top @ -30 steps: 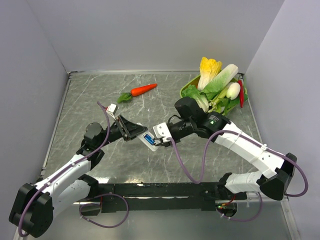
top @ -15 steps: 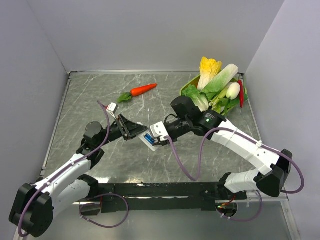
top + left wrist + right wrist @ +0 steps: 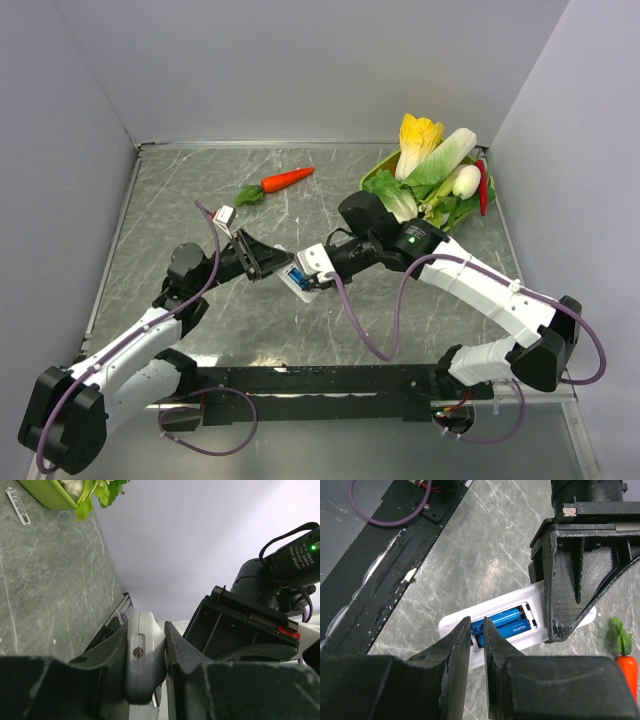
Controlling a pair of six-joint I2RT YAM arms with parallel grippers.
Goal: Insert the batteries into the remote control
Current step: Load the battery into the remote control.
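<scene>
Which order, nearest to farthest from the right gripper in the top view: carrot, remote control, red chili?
1. remote control, at the right gripper, mid-table.
2. carrot, farther back, left of centre.
3. red chili, far back right.

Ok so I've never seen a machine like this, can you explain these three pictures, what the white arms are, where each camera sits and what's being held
Those are robots: a left arm and a right arm, bolted at the near edge of a grey table. The wide picture looks down from above and behind them. The other two come from a small camera on each wrist, so each shows its own fingers close up. The left gripper is clamped on the remote control, whose battery bay is open. Two blue batteries lie in that bay. The right gripper, fingers almost together, sits at their end; whether it pinches one or only presses, I cannot tell. Further back lie a carrot and a green tray of vegetables.
</scene>
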